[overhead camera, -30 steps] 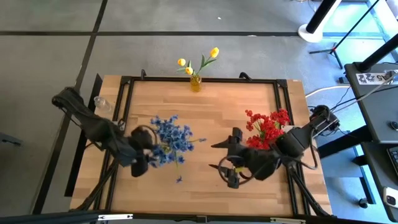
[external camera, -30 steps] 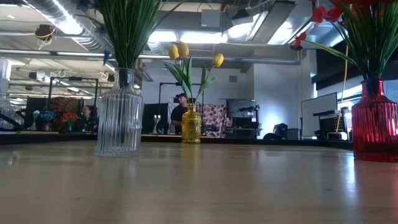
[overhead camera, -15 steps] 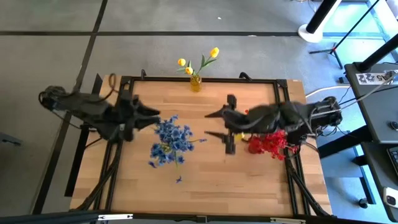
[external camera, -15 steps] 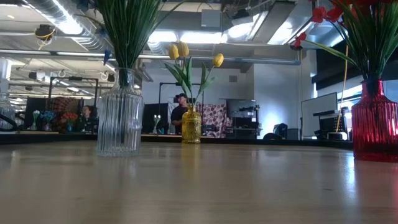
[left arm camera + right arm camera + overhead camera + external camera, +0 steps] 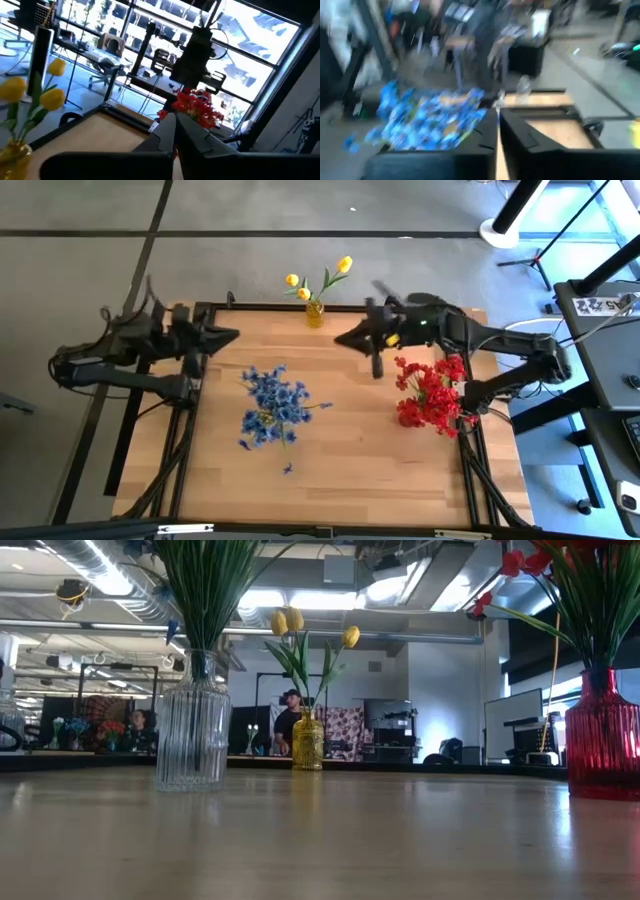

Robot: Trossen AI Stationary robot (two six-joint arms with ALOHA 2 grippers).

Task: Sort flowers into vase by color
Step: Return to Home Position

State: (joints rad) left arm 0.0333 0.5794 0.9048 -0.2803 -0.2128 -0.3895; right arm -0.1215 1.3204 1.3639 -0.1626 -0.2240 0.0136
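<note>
Blue flowers [image 5: 272,406] stand left of the table's middle, their green stems in a clear ribbed vase [image 5: 193,726]. Red flowers [image 5: 431,394] stand at the right in a red vase [image 5: 603,736]. Yellow tulip-like flowers [image 5: 320,281] stand in a small yellow vase [image 5: 315,314] at the far edge. My left gripper [image 5: 232,335] hangs shut over the far left corner, pointing level toward the right. Over the far right part of the table my right gripper [image 5: 345,340] is shut and points left. Neither holds anything.
A black frame [image 5: 330,308] runs around the wooden table top. One blue blossom [image 5: 288,469] hangs over the wood near the front. The near half of the table [image 5: 320,840] is bare wood. People and furniture show in the room behind.
Both grippers have drawn back from beside the flowers toward the table's far edge, the left toward the far left corner, the right straight back. Both tipped up to level and shut with nothing between the fingers. The flowers stayed put.
</note>
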